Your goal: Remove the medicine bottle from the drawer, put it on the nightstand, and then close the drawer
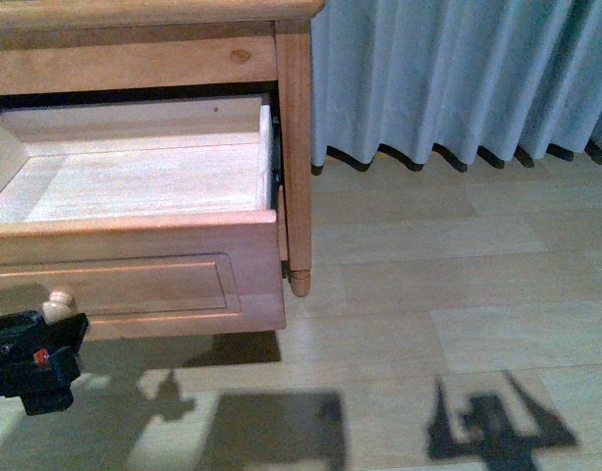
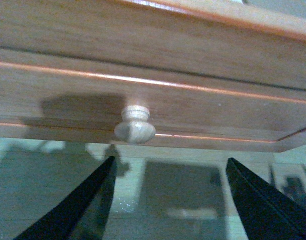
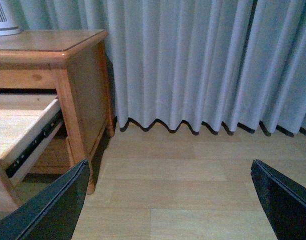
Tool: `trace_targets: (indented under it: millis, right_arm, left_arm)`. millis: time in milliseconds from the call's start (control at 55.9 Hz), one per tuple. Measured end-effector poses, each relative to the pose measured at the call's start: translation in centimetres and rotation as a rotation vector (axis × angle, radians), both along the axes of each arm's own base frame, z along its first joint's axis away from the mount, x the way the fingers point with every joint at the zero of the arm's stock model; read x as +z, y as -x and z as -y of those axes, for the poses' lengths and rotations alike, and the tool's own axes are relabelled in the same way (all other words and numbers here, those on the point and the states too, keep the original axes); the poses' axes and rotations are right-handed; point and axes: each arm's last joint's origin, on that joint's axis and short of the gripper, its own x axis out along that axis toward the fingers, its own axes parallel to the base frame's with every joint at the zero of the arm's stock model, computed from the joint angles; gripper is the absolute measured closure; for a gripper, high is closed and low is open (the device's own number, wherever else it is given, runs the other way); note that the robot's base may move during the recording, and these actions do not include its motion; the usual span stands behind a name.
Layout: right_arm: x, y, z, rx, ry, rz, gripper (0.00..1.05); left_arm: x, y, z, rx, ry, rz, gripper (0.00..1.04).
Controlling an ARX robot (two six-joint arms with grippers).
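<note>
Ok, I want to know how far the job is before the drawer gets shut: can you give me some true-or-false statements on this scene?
The upper wooden panel-front drawer stands pulled open. True.
A small white bottle shows inside it. False: the part in view shows only pale wood.
The left gripper is shut on the round pale wooden knob. False: its fingers are open, with the knob apart ahead of them.
The right gripper is open and holds nothing. True.
</note>
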Motion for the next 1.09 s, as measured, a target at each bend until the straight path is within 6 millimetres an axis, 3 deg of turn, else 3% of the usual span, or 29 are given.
trace_targets:
  millis: [179, 340, 447, 501, 573, 877, 1092]
  right_arm:
    - [0.0, 0.0, 0.0, 0.0, 0.0, 0.0, 0.07]
    - [0.0, 0.0, 0.0, 0.0, 0.0, 0.0, 0.07]
    - [0.0, 0.0, 0.0, 0.001, 0.0, 0.0, 0.07]
    - [0.0, 0.0, 0.0, 0.0, 0.0, 0.0, 0.07]
    - [0.0, 0.0, 0.0, 0.0, 0.0, 0.0, 0.07]
    - [0.0, 0.0, 0.0, -0.001, 0.0, 0.0, 0.07]
    - [0.0, 0.0, 0.0, 0.0, 0.0, 0.001, 0.07]
  left_arm:
    - [2.5, 1.2, -0.6, 0.006, 0.041, -0.011, 0.05]
    - [5.9, 2.2, -1.9, 0.025, 0.1, 0.028, 0.06]
    - [8.3, 3.0, -2.9, 0.131, -0.051, 0.337, 0.21]
    - [8.8, 4.3, -3.2, 0.15, -0.117, 0.442, 0.32]
    - [8.9, 6.1, -3.2, 0.135, -0.162, 0.475, 0.48]
    - [9.2, 8.1, -3.2, 0.126, -0.196, 0.496, 1.02]
    - [9.5, 8.9, -3.2, 0.128, -0.202, 0.508, 1.01]
